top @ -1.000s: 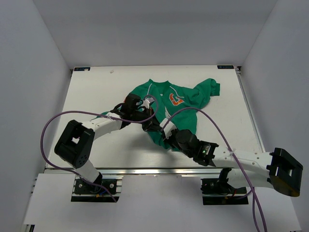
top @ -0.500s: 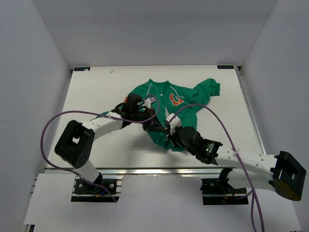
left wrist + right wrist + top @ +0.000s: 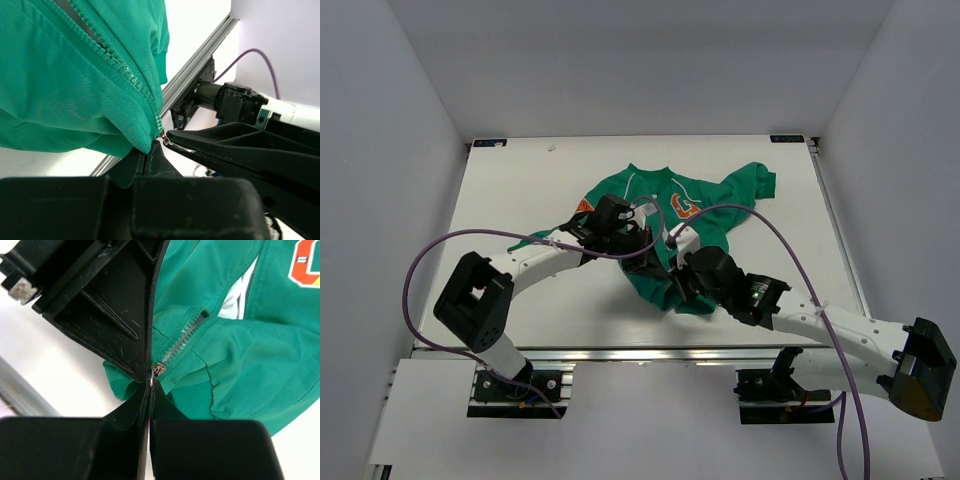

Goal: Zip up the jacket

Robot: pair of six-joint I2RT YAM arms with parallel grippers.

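Note:
The green jacket (image 3: pixel 710 200) lies on the white table with its orange logo (image 3: pixel 686 207) facing up and its front partly open. My left gripper (image 3: pixel 642 258) is shut on the bottom hem right beside the zip's lower end, as the left wrist view (image 3: pixel 148 151) shows. The zip teeth (image 3: pixel 125 75) run up from there. My right gripper (image 3: pixel 672 272) meets it tip to tip. In the right wrist view it (image 3: pixel 151 385) is shut on the metal pull tab, just below the slider (image 3: pixel 159 370). The lower sleeve is hidden under the arms.
The table's front rail (image 3: pixel 620 352) runs just in front of the grippers and shows in the left wrist view (image 3: pixel 195 70). Purple cables (image 3: pixel 420 270) loop over both arms. White walls enclose the table (image 3: pixel 510 190) on three sides.
My right arm has moved slightly to the right. My left gripper has turned a little. The two grippers stay together at the zip's lower end, and the hem there has bunched.

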